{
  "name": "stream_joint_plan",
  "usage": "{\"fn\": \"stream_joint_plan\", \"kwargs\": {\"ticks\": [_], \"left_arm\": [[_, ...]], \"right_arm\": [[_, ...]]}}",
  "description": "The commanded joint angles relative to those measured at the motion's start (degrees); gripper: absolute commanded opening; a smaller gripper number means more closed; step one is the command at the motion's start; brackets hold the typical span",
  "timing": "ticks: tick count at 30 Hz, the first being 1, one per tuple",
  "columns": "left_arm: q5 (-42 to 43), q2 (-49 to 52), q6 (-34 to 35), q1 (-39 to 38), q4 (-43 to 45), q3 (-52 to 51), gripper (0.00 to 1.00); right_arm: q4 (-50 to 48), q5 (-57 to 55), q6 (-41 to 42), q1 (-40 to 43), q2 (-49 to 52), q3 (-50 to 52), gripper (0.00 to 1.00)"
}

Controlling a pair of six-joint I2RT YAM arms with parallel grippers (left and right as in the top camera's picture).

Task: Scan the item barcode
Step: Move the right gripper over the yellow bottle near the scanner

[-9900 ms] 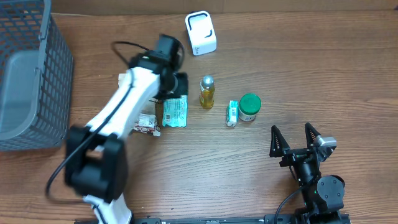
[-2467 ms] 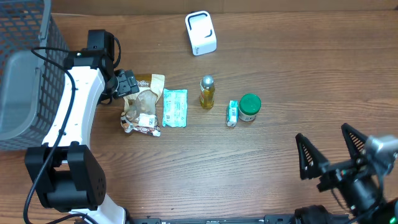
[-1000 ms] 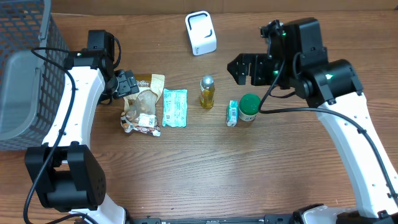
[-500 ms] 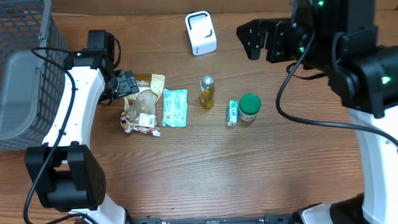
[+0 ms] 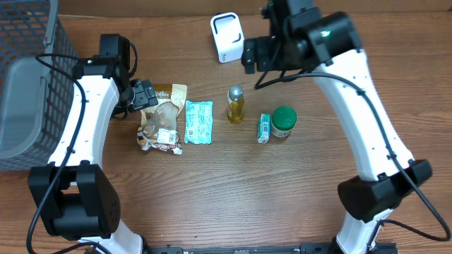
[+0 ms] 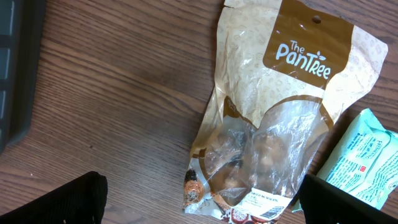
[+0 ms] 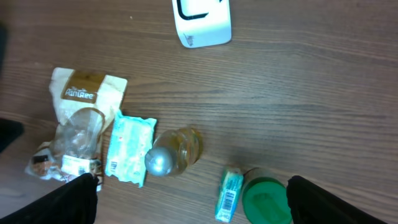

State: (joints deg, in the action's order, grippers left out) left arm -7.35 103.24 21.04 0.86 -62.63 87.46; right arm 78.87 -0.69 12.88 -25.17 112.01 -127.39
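Now right gripper [image 5: 258,55], jaws spread, has swung beside scanner [image 5: 228,37]; left gripper [image 5: 146,95] stays spread over snack bag [image 5: 164,116].

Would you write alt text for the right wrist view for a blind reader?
A white scanner sits at the top of a wooden table; below it lie, left to right, a PanTree pouch, teal packet, silver-capped bottle, barcoded box and green-lidded jar. Open jaws frame the bottom corners.

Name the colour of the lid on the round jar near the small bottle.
The lid is green, clearest in the overhead view.
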Motion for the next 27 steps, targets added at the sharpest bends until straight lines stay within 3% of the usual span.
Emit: {"fn": "stream_joint_plan", "kwargs": {"ticks": [1,27], "left_arm": [[-0.55,0.57,0.39,0.22,-0.09,-0.42,0.99],[-0.55,0.57,0.39,0.22,-0.09,-0.42,1.00]], "right_arm": [[-0.57,-5.92,2.38,-0.83,0.63,-0.52,0.97],[-3.08,-5.75,2.29,-0.59,3.56,0.72,1.00]]}}
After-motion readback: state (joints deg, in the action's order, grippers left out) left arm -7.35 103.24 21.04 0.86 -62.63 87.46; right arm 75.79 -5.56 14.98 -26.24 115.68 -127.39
